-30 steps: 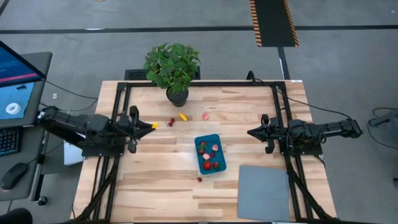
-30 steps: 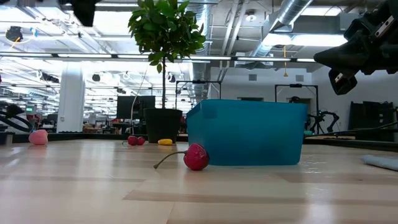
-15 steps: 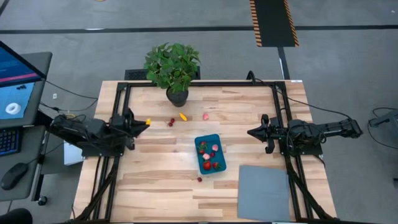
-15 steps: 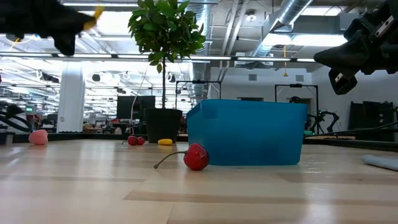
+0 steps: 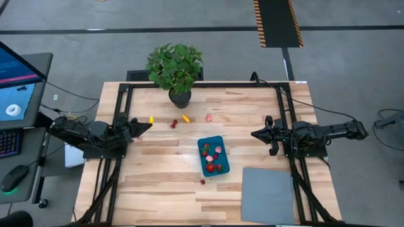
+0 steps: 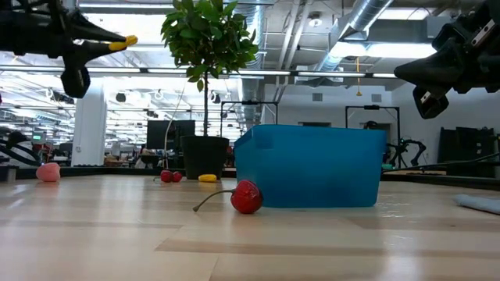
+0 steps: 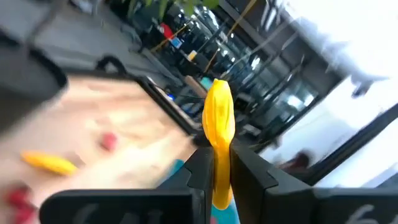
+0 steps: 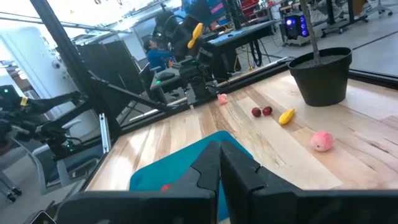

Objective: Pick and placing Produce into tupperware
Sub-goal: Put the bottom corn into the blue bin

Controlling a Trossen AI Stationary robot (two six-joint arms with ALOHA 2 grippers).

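Pale wooden table (image 5: pixel 164 183) on grey floor (image 5: pixel 353 57); black-and-yellow hazard strip (image 5: pixel 276 23) beyond the far edge. Exposed ducts (image 6: pixel 367 19) and strip lights overhead.

over the last second the left claw (image 5: pixel 146 122) has drawn back toward the left edge of the desk (image 5: pixel 158 189) and come down, carrying the small yellow piece (image 5: pixel 151 119) pinched at its tip. in the low view that arm has come into sight at upper left, yellow piece (image 6: pixel 129 41) pointing inward.
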